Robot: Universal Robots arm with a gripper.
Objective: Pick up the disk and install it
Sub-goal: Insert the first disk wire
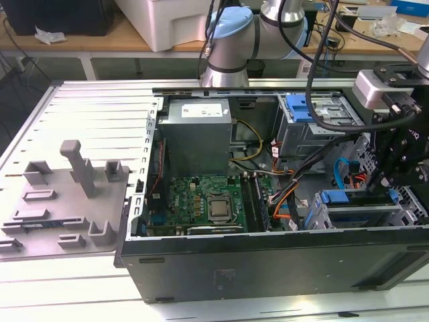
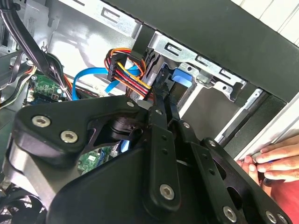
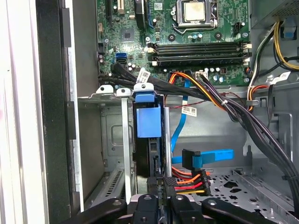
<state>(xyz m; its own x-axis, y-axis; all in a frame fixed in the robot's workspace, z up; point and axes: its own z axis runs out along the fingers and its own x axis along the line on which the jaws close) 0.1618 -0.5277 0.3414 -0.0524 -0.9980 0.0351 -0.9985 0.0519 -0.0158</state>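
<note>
Slatted metal bench (image 1: 80, 100) (cluttered desks (image 1: 100, 40) behind) bears the computer case (image 1: 268, 261); gripper (image 3: 161, 183) clamps the disk (image 3: 148, 122).

Premises: a robotics or electronics laboratory workshop.

Evidence: a silver slatted aluminium work table (image 1: 80, 114) carries an open black desktop computer case (image 1: 268, 268). Its green motherboard (image 1: 201, 198) and bundled orange, yellow and black cables (image 3: 212, 95) are exposed. At the exterior view's left of the case lies a grey plastic fixture plate with upright pegs (image 1: 67, 194). A silver and pale-blue jointed robot arm (image 1: 231, 33) stands behind the table. Further back, wooden benches (image 1: 100, 41) bear a white plastic box (image 1: 167, 23) and crumpled white paper (image 1: 50, 35). In the second wrist view, a person's hand (image 2: 273, 161) is near the case's outer edge.
</note>
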